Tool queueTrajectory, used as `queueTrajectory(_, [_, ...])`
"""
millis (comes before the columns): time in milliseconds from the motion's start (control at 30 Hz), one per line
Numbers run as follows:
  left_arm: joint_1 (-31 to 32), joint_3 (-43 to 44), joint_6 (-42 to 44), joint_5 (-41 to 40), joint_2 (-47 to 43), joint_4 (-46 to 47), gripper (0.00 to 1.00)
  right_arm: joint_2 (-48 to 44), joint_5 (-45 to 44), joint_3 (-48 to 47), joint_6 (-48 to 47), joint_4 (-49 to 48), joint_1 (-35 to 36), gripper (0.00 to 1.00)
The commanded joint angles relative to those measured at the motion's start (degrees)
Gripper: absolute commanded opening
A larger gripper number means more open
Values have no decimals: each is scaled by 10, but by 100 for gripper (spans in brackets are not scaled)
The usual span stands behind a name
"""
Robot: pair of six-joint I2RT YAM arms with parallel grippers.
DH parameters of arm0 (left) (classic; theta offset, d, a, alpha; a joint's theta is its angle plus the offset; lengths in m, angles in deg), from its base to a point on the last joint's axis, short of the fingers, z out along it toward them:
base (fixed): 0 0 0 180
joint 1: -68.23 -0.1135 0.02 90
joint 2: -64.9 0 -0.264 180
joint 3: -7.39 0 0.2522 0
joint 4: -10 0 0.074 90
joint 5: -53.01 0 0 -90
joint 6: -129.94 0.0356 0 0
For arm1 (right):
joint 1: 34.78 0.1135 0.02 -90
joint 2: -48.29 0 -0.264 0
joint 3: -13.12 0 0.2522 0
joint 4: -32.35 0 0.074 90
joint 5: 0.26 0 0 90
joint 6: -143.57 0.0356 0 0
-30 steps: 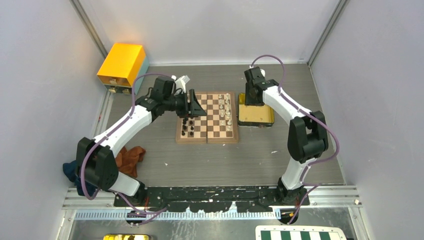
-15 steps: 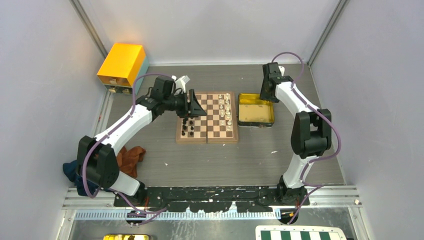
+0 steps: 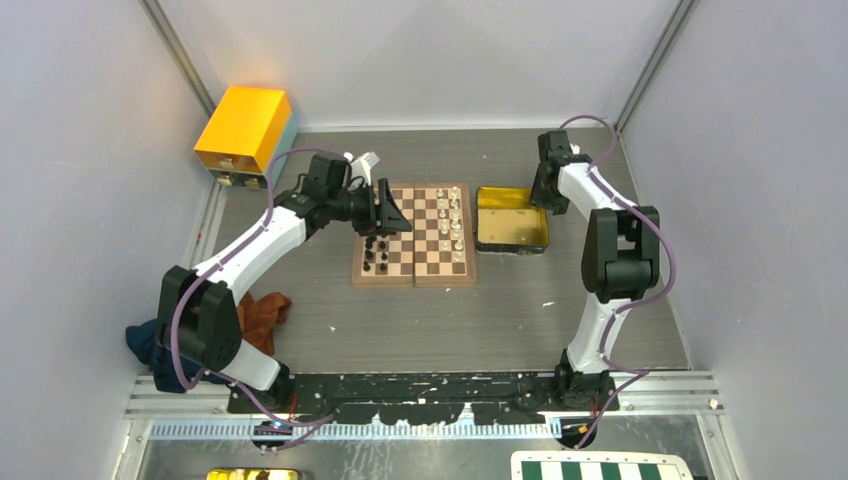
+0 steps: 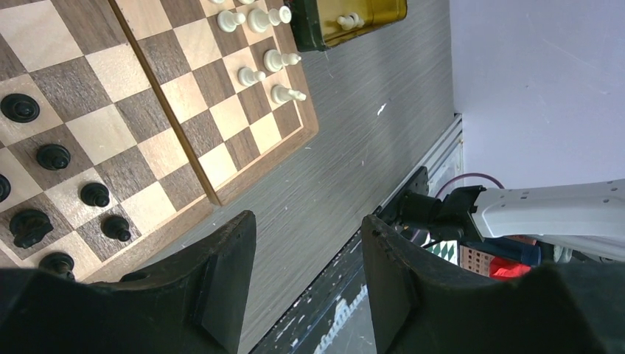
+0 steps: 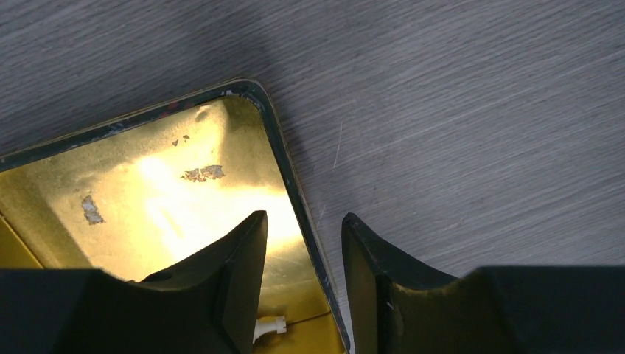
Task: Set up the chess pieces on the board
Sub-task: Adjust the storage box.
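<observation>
The wooden board (image 3: 413,236) lies mid-table, with black chess pieces (image 3: 375,252) on its left half and cream-white ones (image 3: 456,215) on its right. My left gripper (image 3: 385,208) hovers over the board's left part. In the left wrist view the left gripper (image 4: 308,220) is open and empty, with black pieces (image 4: 55,156) and white pieces (image 4: 284,57) on the board (image 4: 214,158). My right gripper (image 3: 545,195) is at the right rim of the gold tray (image 3: 511,222). That right gripper (image 5: 304,217) is open, straddling the tray's rim (image 5: 295,192). A white piece (image 5: 269,327) lies in the tray.
A yellow box (image 3: 245,130) stands at the back left. Brown cloth (image 3: 262,315) and blue cloth (image 3: 140,342) lie by the left arm's base. A green-and-white checkered board (image 3: 600,468) lies below the front rail. Walls close in on three sides.
The right arm swung right, from over the gold tray to its right rim, and its jaws widened. The left arm stayed still.
</observation>
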Motion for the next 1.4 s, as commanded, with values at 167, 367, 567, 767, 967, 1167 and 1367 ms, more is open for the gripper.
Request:
queueTrajectory(167, [-10, 14, 7, 22, 9, 33, 56, 51, 33, -54, 2, -16, -15, 41])
queueTrajectory(367, [-18, 8, 7, 25, 11, 34, 56, 81, 33, -71, 11, -15, -21, 10])
queueTrajectory(567, [-22, 4, 1, 30, 11, 37, 56, 94, 51, -100, 40, 15, -27, 1])
queueTrajectory(767, [-22, -10, -19, 36, 11, 66, 56, 88, 86, -138, 75, 63, -50, 1])
queueTrajectory(967, [-22, -10, -29, 40, 13, 81, 56, 68, 118, -125, 105, 74, -90, 1])
queueTrajectory(1167, [-22, -10, -38, 46, 9, 90, 56, 34, 225, -50, 202, 26, -138, 1])
queueTrajectory(1367, [-22, -13, -42, 50, 3, 91, 56, 12, 268, -6, 289, -11, -158, 1])
